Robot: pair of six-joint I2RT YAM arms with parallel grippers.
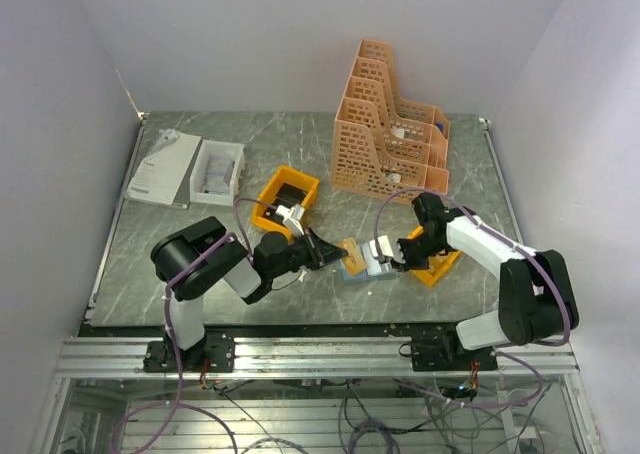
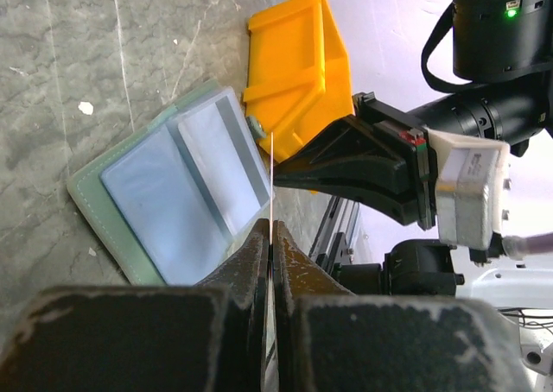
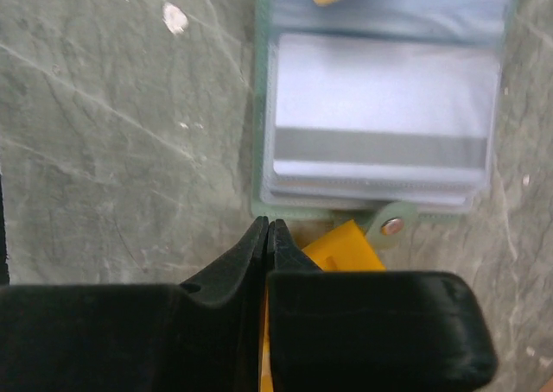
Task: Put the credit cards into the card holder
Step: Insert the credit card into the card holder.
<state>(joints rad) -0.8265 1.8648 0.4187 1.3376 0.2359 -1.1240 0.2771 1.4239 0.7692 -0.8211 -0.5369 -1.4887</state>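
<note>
Grey-green card holder (image 2: 164,202) lies open on the table (image 2: 69,64), right against an orange bin (image 2: 298,72). The left gripper (image 2: 270,228) is clamped tight on a thin credit card (image 2: 271,176), seen edge-on just above the clear sleeves. The right gripper (image 3: 266,228) is pinched closed at the snap edge, with nothing visible between its fingers. The danger, I'd say: nothing pins the soft holder, so a push could slide it and the card would skate over the plastic. The grippers are also close enough to clash. The surface is grey veined stone, and plain white walls (image 1: 250,34) surround it.
</note>
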